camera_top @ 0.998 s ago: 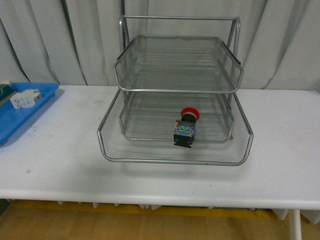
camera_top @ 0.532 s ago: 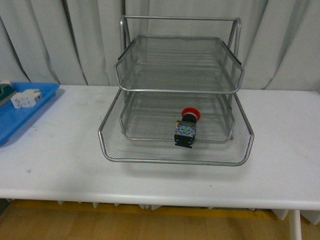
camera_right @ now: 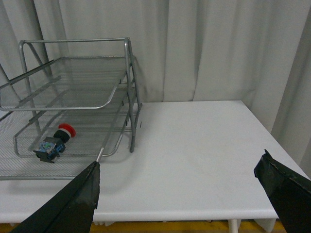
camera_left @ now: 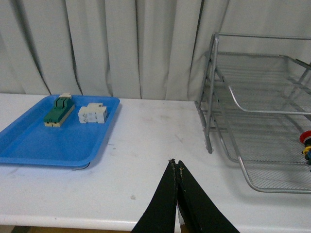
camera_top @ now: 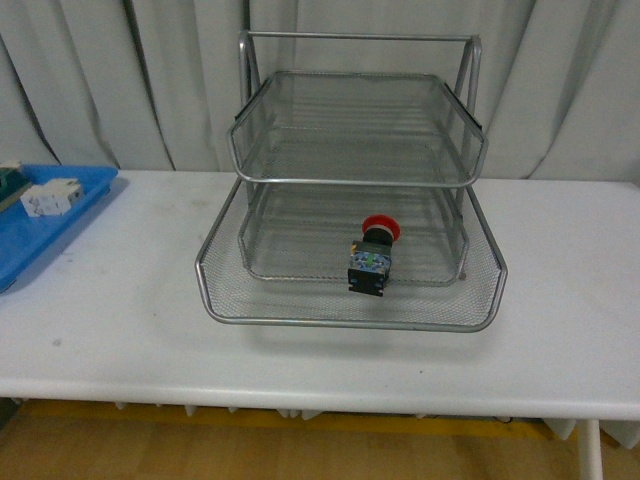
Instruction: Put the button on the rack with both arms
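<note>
- L claw [camera_left: 176, 165]: tips together, empty, well off the rack [camera_left: 212, 97].
- R claw [camera_right: 179, 162]: fingers wide apart, nothing held.
- Button [camera_top: 372, 256]: lies in rack's bottom tier, approx 5 o'clock of centre, cap toward 12. Looks placed, so you've no reason to grip.
- Blue tray [camera_top: 40, 235], at rack's 9 o'clock: ignore.

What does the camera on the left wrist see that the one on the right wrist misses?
Only the left wrist view shows the blue tray, holding the green-and-beige block and the white block, and the left gripper, shut. Only the right wrist view shows the right gripper, wide open, and the button whole, lying in the rack. Both show the rack, the white table and the curtain; the left wrist view catches just the button's edge.
</note>
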